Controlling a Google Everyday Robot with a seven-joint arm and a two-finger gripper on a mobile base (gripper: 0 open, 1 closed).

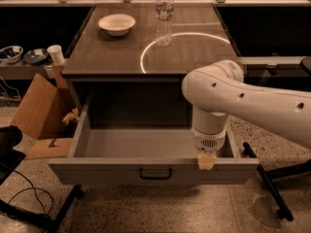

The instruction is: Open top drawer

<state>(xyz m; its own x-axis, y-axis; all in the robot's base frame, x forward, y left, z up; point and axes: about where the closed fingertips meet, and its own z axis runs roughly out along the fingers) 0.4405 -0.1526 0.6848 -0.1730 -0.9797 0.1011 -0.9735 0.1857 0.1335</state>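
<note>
Pale-tipped gripper (206,160) rests on the front rim of the wide grey metal top drawer (97,171), right of its dark handle (155,173); whether it grips cannot be told. At far left stands an open brown cardboard box (36,108). The drawer stands far out, showing its plain grey floor. On the brown tabletop (194,47) sit a white bowl (116,23) and an upright clear plastic bottle (164,16).

The top drawer (104,171), grey metal with a small dark centre handle, stands wide open, jutting level from under the counter's front edge. Its deep plain interior shows. The gripper (206,160) sits at its front rim, right of centre.
</note>
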